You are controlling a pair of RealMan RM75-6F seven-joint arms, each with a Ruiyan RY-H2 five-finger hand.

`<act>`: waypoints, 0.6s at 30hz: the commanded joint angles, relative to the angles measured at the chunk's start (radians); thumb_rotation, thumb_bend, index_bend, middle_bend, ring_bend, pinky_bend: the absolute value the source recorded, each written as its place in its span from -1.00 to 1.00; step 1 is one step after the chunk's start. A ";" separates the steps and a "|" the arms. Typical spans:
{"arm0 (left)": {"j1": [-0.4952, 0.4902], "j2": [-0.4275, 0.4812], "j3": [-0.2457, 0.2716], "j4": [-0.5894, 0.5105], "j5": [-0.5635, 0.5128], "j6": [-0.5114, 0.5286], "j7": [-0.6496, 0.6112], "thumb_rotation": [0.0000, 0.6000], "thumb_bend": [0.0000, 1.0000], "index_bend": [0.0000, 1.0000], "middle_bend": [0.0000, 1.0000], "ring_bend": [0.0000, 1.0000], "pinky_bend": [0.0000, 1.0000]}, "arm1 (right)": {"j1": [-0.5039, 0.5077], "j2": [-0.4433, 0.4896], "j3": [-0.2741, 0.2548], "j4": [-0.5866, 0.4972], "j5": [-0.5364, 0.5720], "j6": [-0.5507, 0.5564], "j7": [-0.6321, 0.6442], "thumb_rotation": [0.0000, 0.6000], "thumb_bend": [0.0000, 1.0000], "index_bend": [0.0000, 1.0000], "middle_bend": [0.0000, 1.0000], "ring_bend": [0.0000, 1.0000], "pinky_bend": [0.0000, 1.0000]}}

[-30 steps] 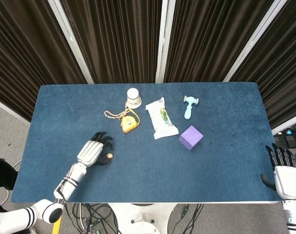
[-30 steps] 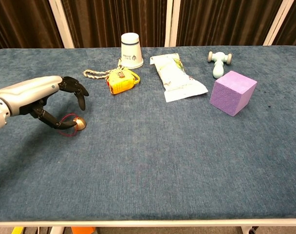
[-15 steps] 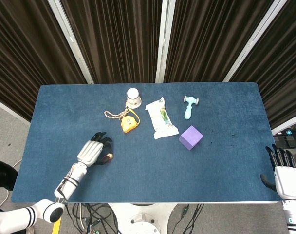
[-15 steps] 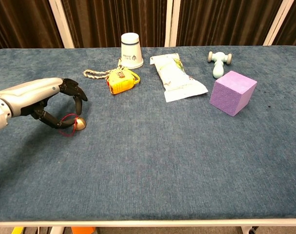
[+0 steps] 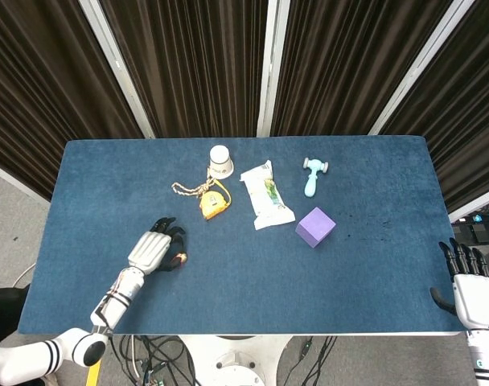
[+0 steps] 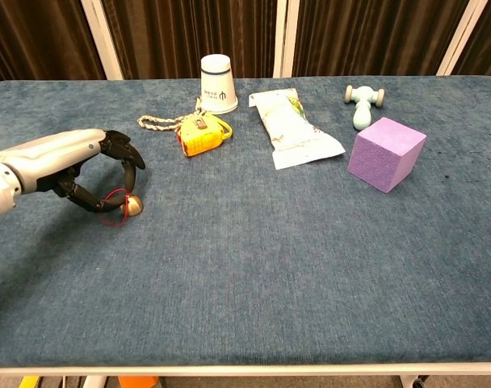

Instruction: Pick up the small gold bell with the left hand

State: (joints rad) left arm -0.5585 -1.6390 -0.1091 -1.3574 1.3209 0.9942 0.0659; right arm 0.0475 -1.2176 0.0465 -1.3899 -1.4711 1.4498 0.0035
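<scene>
The small gold bell (image 6: 133, 206) with a red string loop sits on the blue table (image 6: 253, 267) at the front left. My left hand (image 6: 68, 166) arches over it from the left, its fingers curled down so a fingertip touches the bell's top and the thumb closes in from the left, pinching it. In the head view the bell (image 5: 181, 258) shows just past the dark fingers of the left hand (image 5: 152, 251). My right hand (image 5: 468, 277) hangs off the table's front right corner, fingers apart, holding nothing.
Behind the bell lie a yellow tape measure (image 6: 199, 134) with a braided cord and an upturned white paper cup (image 6: 218, 83). Further right are a white snack packet (image 6: 294, 129), a purple cube (image 6: 386, 153) and a light blue toy hammer (image 6: 362, 103).
The left hand's fingers have curled further down onto the bell, closing the gap with the thumb. The right hand has not moved.
</scene>
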 commanded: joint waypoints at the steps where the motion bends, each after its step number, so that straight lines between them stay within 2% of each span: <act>1: -0.001 -0.001 -0.001 0.000 -0.003 0.001 0.002 1.00 -0.24 0.06 -0.51 -0.97 -1.00 | 0.000 0.000 0.000 0.000 0.001 -0.001 0.000 1.00 -0.64 -1.00 -1.00 -1.00 -1.00; 18: -0.008 -0.002 -0.002 -0.008 -0.020 0.003 0.017 1.00 -0.16 0.17 -0.49 -0.97 -1.00 | 0.001 -0.002 0.001 0.002 0.005 -0.006 0.001 1.00 -0.63 -1.00 -1.00 -1.00 -1.00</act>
State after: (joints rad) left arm -0.5669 -1.6412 -0.1107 -1.3652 1.3006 0.9971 0.0824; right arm 0.0485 -1.2199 0.0475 -1.3875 -1.4665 1.4434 0.0050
